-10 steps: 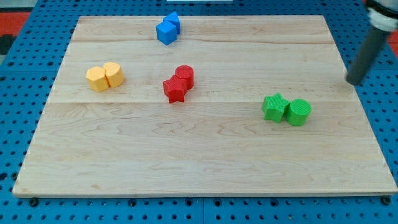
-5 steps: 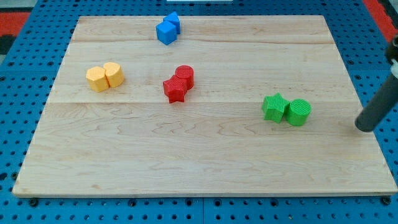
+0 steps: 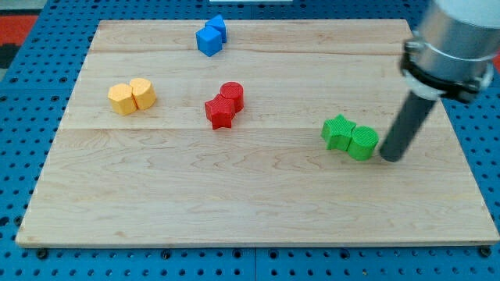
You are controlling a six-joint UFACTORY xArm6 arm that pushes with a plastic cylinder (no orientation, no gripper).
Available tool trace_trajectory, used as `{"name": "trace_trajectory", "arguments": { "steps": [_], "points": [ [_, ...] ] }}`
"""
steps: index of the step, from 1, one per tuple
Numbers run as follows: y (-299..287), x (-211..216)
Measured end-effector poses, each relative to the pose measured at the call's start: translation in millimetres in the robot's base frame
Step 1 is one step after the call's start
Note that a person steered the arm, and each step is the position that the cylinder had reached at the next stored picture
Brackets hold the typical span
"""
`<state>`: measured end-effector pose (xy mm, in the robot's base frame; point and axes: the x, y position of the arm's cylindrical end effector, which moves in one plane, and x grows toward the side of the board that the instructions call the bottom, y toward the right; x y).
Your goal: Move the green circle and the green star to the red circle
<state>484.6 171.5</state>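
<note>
The job is barely begun. The green star [image 3: 338, 131] and the green circle [image 3: 363, 143] sit touching each other at about four o'clock on the bench [image 3: 234, 203], well apart from the red circle [image 3: 232, 95], which lies near the middle with a red star [image 3: 220, 112] touching it at its seven o'clock side. My tip [image 3: 389, 158] stands just beside the green circle, at its three o'clock, touching or nearly so; I cannot tell which. There is no pincer on this arm, only the rod, so nothing is held.

What is left, by my judgement, is the whole run toward ten o'clock. The lane between is bare wood. The yellow blocks [image 3: 131, 96] at nine o'clock and blue blocks [image 3: 211, 36] at twelve lie clear of it. The bench's three o'clock edge is near behind my tip.
</note>
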Motion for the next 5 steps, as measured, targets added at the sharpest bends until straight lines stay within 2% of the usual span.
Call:
{"name": "trace_trajectory", "arguments": {
  "steps": [1, 2, 3, 4, 5],
  "points": [
    [-43.5, -42.9],
    [-63.8, -46.2],
    [-43.8, -31.0],
    [-82.7, -29.8],
    [-78.7, -23.9]
  ]
}}
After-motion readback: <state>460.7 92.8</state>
